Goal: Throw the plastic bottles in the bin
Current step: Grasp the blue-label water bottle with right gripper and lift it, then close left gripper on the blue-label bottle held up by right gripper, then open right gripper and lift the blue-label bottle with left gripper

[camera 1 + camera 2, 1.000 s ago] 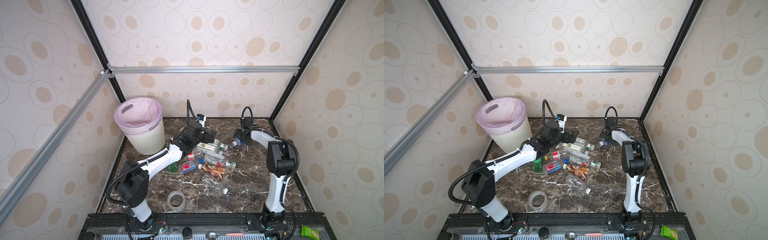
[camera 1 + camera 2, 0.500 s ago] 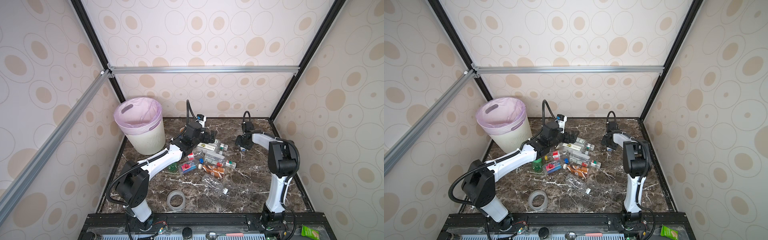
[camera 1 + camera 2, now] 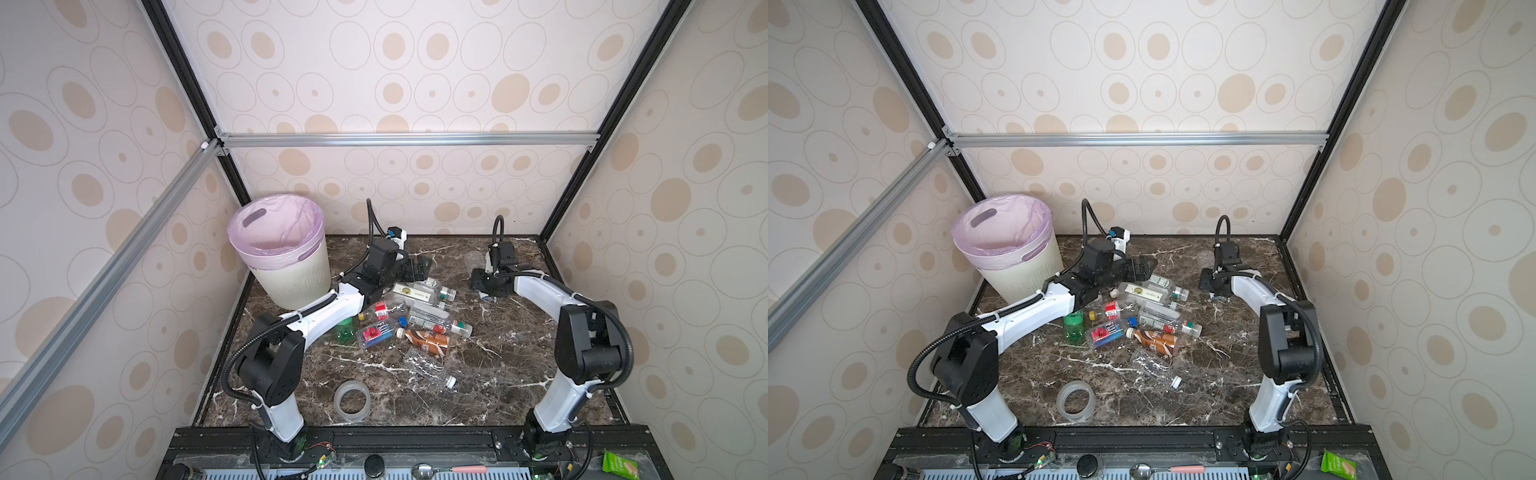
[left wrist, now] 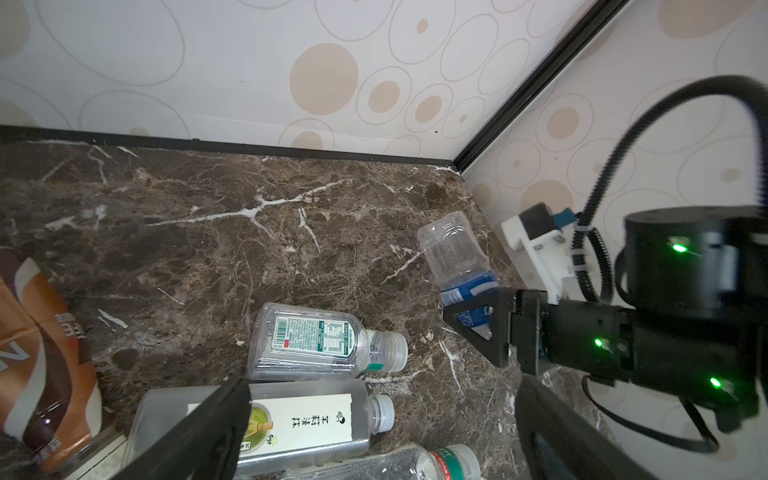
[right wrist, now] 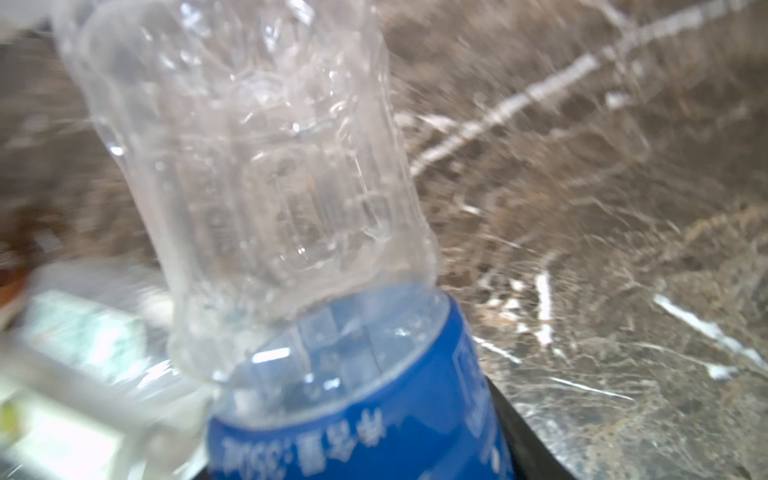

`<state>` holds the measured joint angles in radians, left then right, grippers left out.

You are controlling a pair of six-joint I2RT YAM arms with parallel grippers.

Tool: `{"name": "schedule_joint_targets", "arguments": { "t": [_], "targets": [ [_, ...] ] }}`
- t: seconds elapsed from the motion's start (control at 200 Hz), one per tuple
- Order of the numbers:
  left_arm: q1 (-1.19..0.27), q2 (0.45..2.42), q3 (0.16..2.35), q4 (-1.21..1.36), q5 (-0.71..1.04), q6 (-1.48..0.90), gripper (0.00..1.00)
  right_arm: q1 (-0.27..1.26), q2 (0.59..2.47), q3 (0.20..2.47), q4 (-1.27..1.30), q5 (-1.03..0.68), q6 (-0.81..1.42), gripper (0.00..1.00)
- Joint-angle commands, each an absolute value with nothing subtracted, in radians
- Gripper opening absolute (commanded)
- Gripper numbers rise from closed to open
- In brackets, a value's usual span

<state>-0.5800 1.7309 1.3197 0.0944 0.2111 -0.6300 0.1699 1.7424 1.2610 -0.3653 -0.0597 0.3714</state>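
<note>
My right gripper (image 3: 484,284) is shut on a clear plastic bottle with a blue label (image 5: 270,166), at the back right of the marble floor. Its clear base (image 3: 473,258) points toward the back wall, as the left wrist view also shows for this bottle (image 4: 457,253). My left gripper (image 3: 415,270) stands open, high over the far end of a pile of plastic bottles (image 3: 415,316). A white-labelled bottle (image 4: 299,419) lies well below its fingers without being gripped. The cream bin (image 3: 295,282) with a pink liner stands at the back left.
A green bottle (image 3: 344,330), a brown-wrapped bottle (image 3: 428,338) and a crushed clear bottle (image 3: 428,368) lie around the pile. A clear tape ring (image 3: 352,401) sits near the front edge. Patterned walls close in the back and both sides.
My right gripper has closed on the blue-labelled bottle and shifted slightly over the back right floor. The left arm has shifted and turned slightly.
</note>
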Motion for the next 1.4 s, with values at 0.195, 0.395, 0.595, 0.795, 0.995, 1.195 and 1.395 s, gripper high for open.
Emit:
{"name": "schedule_joint_targets", "arguments": {
  "t": [0.195,0.395,0.595,0.795,0.995,1.195,1.395],
  "targets": [
    [-0.497,1.778,1.392,0.273,0.519,-0.894,0.99,0.308,1.567,1.227,-0.238,-0.182,0.319,0.5],
    [-0.491,1.792,1.382,0.396,0.593,-1.004,0.99,0.385,1.534,1.224,-0.184,-0.19,0.314,0.5],
    [-0.491,1.794,1.365,0.454,0.615,-1.046,0.99,0.425,1.547,1.235,-0.164,-0.189,0.325,0.5],
    [-0.489,1.796,1.345,0.471,0.597,-1.058,0.99,0.455,1.549,1.235,-0.146,-0.198,0.334,0.5],
    [-0.489,1.807,1.347,0.502,0.584,-1.074,0.9,0.463,1.532,1.205,-0.1,-0.228,0.374,0.49],
    [-0.491,1.81,1.353,0.507,0.577,-1.068,0.83,0.468,1.525,1.193,-0.088,-0.245,0.385,0.49],
    [-0.496,1.823,1.349,0.507,0.577,-1.065,0.78,0.474,1.522,1.191,-0.071,-0.26,0.396,0.49]
  ]
}}
